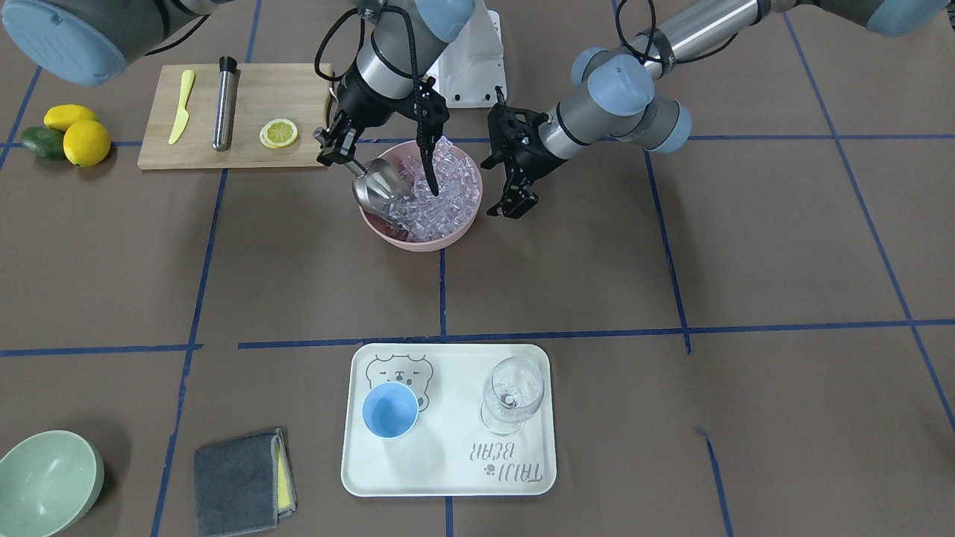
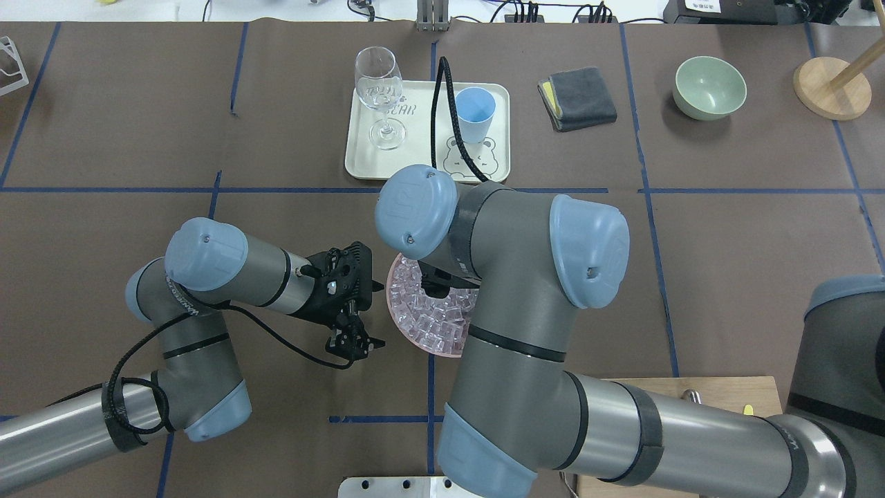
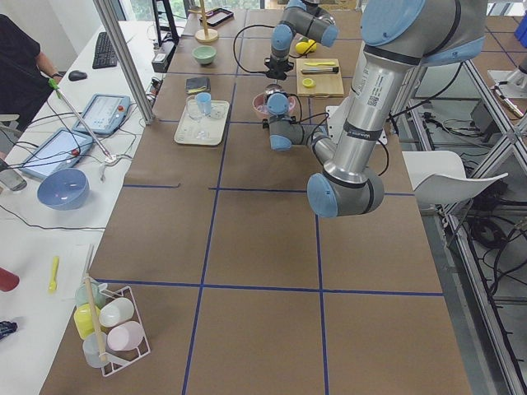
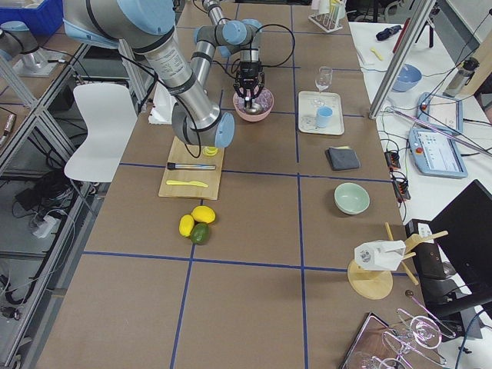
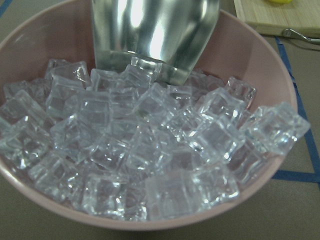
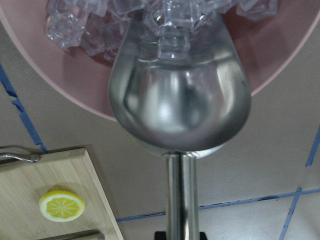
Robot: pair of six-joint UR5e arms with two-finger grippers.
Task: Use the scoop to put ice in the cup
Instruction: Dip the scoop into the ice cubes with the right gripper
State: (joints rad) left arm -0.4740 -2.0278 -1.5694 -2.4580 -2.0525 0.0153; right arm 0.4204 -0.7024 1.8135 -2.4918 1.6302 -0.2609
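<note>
The scoop [image 1: 382, 186] sits in the ice [image 1: 440, 205] inside the bowl [image 1: 421, 242], on the near half of the counter [image 1: 671, 261]. Farther out lies the tray [image 1: 448, 477], carrying the glass [image 1: 512, 394] left and the cup [image 1: 390, 410] right.

One scoop [image 1: 382, 186], one cup [image 1: 390, 410], one glass [image 1: 512, 394], one tray [image 1: 448, 470].

Scoop [image 6: 179, 100] fills centre, trough mouth pushed into ice [image 6: 85, 25] at top, rod handle running straight down to bottom edge. At least 1 cube sits inside trough mouth. Pink bowl [image 6: 280, 55] holds the ice, rim curving behind trough. Brown table [image 6: 260, 160] below, crossed by blue tape [image 6: 22, 117]. Wooden cutting board [image 6: 45, 175] lower left, 1 lemon slice [image 6: 61, 205] on it.
</note>
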